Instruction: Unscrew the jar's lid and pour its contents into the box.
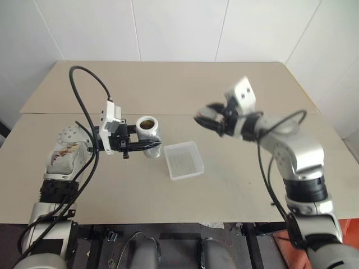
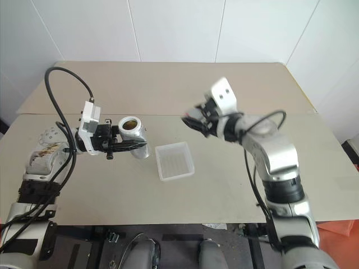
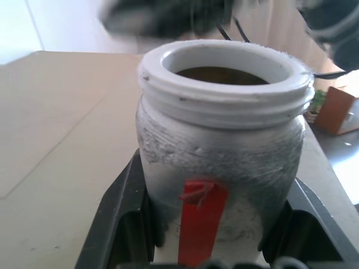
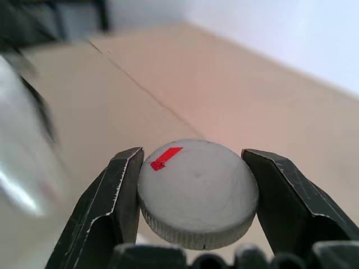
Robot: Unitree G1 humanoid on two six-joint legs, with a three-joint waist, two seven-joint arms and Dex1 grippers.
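The jar [image 1: 149,131] stands upright with its mouth open, above the table to the left of the box [image 1: 183,160]. My left gripper [image 1: 152,140] is shut on the jar's body; in the left wrist view its black fingers [image 3: 120,224] clamp both sides below the white threaded neck, by a red strip. Brown contents [image 3: 224,75] show inside the mouth. My right gripper [image 4: 193,157] is shut on the round grey lid [image 4: 197,193], which carries a small red mark. That gripper [image 1: 205,119] hangs in the air to the right of the jar, behind the box. The box lies flat and looks empty.
Two beige tabletops meet at a seam [image 1: 179,114] behind the jar. The front table edge [image 1: 168,219] runs just before my arms. White walls close the back and right. Black cables [image 1: 84,106] loop over my left arm.
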